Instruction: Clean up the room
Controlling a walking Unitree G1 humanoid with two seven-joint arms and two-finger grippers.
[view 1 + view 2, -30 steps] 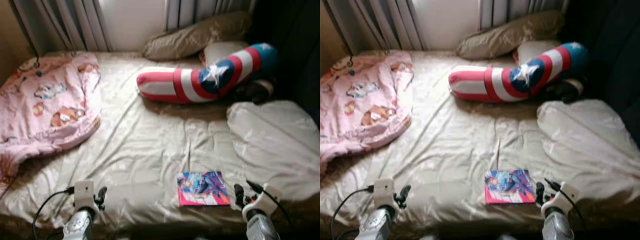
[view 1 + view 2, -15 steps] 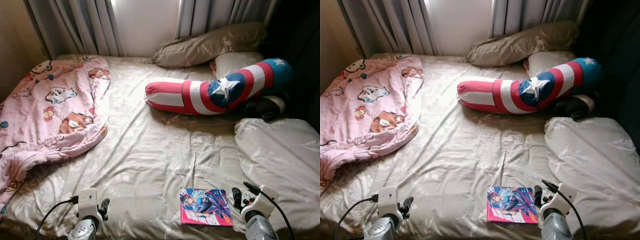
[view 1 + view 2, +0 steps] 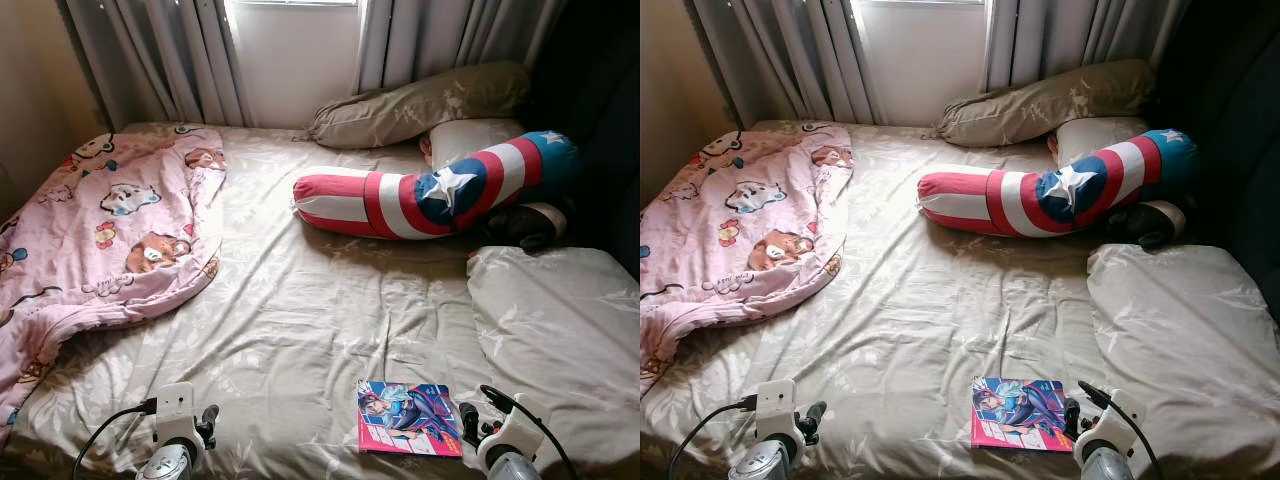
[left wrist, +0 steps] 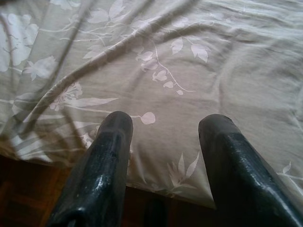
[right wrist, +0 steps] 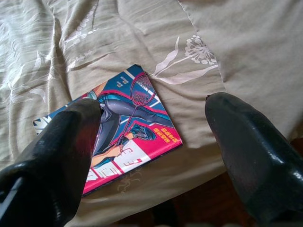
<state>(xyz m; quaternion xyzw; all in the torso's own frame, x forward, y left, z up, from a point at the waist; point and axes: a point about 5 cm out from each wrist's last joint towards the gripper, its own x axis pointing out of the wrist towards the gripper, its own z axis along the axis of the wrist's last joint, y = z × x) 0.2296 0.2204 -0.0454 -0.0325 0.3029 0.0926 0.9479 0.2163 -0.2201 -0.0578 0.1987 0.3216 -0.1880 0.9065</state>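
Bed [image 3: 300,300]; right hand [image 5: 151,137] overlaps book [image 5: 128,123].

Bed [image 3: 300,300], beige floral sheet. Comic book [image 3: 408,418] laid flat nr foot edge; pink blanket [image 3: 110,230] bunched far left of it; striped bolster [image 3: 430,190] & pillows [image 3: 420,100] placed beyond it.

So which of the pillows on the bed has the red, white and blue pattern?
The long bolster pillow lying across the bed's far half, striped red and white with a white star on blue. The pillow by the curtains and the near right one are plain beige.
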